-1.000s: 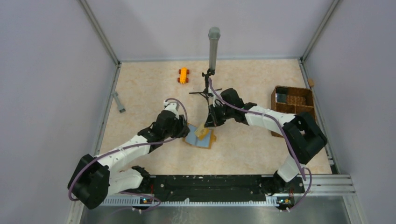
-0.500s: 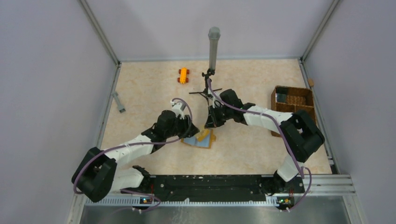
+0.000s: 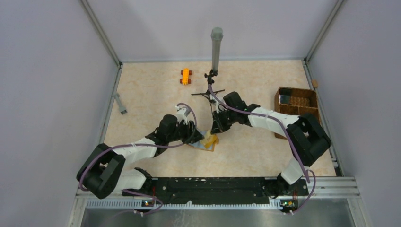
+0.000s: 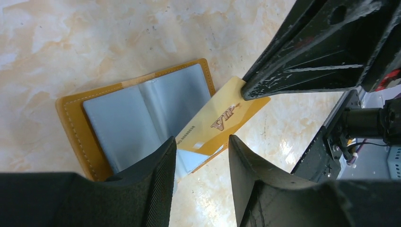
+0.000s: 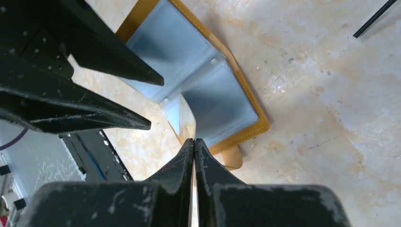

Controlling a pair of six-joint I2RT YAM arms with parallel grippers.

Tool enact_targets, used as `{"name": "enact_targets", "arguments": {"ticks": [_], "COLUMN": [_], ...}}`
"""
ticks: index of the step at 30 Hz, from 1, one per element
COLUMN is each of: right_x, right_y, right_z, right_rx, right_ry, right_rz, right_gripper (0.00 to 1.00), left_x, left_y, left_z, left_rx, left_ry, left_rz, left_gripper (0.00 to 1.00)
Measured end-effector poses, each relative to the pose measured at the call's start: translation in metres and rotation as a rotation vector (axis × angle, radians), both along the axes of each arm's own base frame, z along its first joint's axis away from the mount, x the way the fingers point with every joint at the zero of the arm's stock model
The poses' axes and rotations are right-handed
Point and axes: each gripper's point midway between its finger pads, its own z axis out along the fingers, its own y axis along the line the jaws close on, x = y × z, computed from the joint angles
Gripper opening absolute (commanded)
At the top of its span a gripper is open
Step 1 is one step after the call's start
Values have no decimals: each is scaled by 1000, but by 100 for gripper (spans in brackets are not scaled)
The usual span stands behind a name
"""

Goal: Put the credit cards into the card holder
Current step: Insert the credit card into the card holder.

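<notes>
Gold credit card [image 4: 227, 116] pinched in right gripper [image 5: 194, 140], bowed over open card holder [image 4: 71, 127]. Left gripper [image 4: 202, 142] half-spread beside holder, card contact possibly hidden.

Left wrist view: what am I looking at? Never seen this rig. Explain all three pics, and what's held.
These are two robot arms bolted to a table, each ending in a two-finger gripper. The wide picture comes from a fixed camera above and behind them. The other two come from a camera on each wrist, so the black wedges at the bottom are that arm's own fingers.

On the table lies an open mustard card holder with grey plastic sleeves. Further off are an orange toy car and a wicker basket.

The right gripper is shut on a gold card, whose free end reaches the sleeves. The left gripper is open, with its fingers either side of that end, and seems to grip nothing.
</notes>
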Motion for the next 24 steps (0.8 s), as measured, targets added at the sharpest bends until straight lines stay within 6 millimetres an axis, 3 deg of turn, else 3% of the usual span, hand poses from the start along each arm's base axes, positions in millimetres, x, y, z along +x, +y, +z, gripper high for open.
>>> {"name": "enact_targets", "arguments": {"ticks": [13,24], "right_x": [-28,-36], "right_y": [1,4], "right_z": [20,26], "right_rx": [76,112], "right_ry": [17,33], "right_rz": [160,209], "right_gripper": [0,0], "left_x": [-7,-23], "left_y": [-6,-17], "left_z": [3,1], "left_rx": [-60,-119], "left_ry": [-13,20], "left_rz": [-124,-245], "left_gripper": [52,50]}}
